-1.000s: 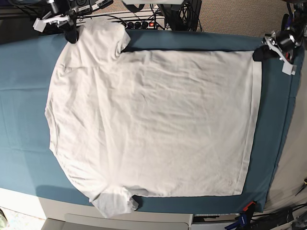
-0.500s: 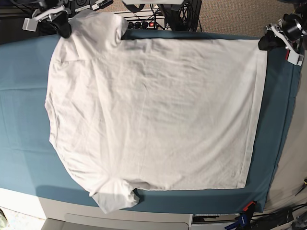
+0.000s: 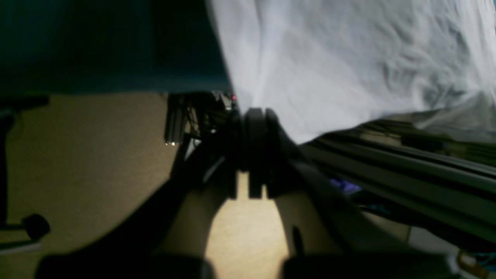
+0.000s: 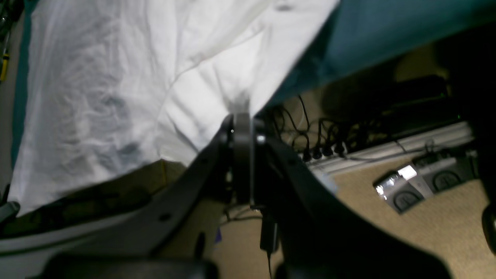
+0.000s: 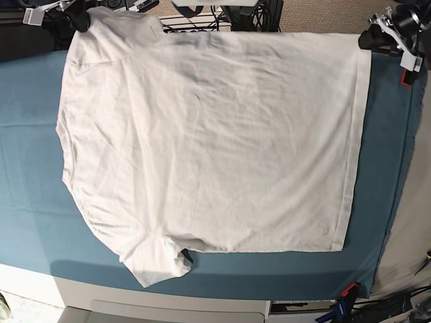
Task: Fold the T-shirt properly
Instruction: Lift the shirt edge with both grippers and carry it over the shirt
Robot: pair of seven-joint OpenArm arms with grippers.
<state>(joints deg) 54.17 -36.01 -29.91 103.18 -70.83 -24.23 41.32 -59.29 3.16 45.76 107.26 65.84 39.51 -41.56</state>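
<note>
The white T-shirt [image 5: 209,134] lies spread over the teal cloth [image 5: 30,168], its far edge lifted past the table's back edge. My left gripper [image 5: 369,37], at the base view's top right, is shut on the shirt's hem corner; the wrist view shows its jaws [image 3: 254,116] pinching white fabric [image 3: 348,69]. My right gripper [image 5: 79,19], at the top left, is shut on the sleeve and shoulder edge; in its wrist view the closed jaws [image 4: 242,120] pinch the cloth [image 4: 135,77]. The near sleeve [image 5: 158,262] lies crumpled at the front.
Cables and a power strip [image 4: 348,155] lie on the floor behind the table. A beige carpet [image 3: 97,155] shows beneath both grippers. Black frame rails [image 3: 407,162] run under the table's back edge. The table's white front edge [image 5: 40,282] is at the bottom.
Both grippers have moved toward the back edge, dragging the shirt's far edge with them. The far sleeve is still loose and creased, and the whole shirt has shifted slightly away from the front.
</note>
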